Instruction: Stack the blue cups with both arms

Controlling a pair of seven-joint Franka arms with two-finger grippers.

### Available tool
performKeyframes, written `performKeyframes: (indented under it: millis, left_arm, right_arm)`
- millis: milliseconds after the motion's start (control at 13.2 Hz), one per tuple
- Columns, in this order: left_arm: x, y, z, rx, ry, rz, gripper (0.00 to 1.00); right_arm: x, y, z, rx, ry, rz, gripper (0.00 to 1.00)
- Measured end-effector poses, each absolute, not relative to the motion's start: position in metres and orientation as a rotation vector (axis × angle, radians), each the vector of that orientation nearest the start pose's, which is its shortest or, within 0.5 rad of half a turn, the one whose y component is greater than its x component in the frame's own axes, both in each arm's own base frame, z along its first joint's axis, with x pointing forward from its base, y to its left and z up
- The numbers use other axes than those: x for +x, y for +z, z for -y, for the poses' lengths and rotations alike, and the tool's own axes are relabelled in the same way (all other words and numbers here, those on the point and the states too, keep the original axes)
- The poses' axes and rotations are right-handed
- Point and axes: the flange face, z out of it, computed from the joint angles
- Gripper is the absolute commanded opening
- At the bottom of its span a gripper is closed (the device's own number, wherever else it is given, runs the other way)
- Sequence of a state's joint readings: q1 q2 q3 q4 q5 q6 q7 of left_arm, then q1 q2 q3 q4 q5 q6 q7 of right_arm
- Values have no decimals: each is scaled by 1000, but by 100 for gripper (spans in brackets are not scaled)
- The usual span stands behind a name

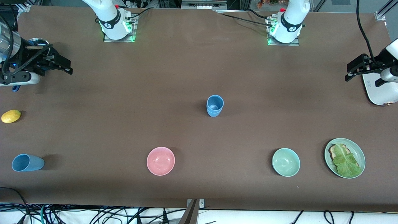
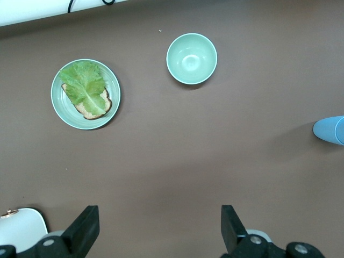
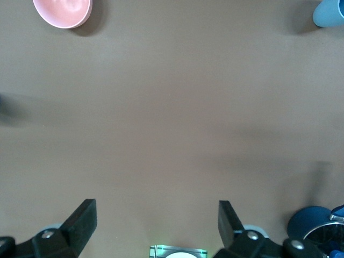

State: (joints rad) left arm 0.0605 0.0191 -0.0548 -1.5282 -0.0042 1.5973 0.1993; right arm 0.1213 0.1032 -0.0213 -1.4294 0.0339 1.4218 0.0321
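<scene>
Right now the blue cup [image 1: 215,105] at the middle of the front view stands upright on the table [image 1: 124,109], and it looks like a single tumbler with one rim. A second blue cup [image 1: 27,162] stands upright at the lower left of that view, its mouth up, well apart from the first one.

Neither arm has taken hold of anything. The right claw [image 1: 63,67] hangs at the upper left of the front view with its fingers spread and empty; the left claw [image 1: 354,70] hangs at the upper right, also spread and empty.

My guess is that the step in hand is fetching the cup at the lower left. That calls for the right arm to come down to it, grip its wall, lift it and carry it to the middle cup.

The cups are matte, smooth and slightly tapered. Between them sits a round pink bowl [image 1: 160,161], glossy inside; further along are a pale green bowl [image 1: 286,162] and a green plate [image 1: 357,149] with bread and a crinkled lettuce leaf. A lemon [image 1: 11,116] rests at the left edge.
</scene>
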Motion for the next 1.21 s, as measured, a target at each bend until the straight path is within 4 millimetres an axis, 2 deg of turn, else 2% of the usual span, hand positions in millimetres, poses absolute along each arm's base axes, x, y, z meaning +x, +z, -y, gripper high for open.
performKeyframes:
  millis: [228, 607, 1215]
  left_arm:
    - [563, 638, -3, -3126, -82, -295, 100]
    - [563, 637, -3, -3141, -76, -126, 100]
    - [560, 635, 1, -3144, -40, -92, 100]
  right_arm:
    - [567, 620, -62, -3111, 176, 111, 100]
    - [567, 620, -62, -3112, 176, 111, 100]
    - [567, 620, -61, -3112, 176, 111, 100]
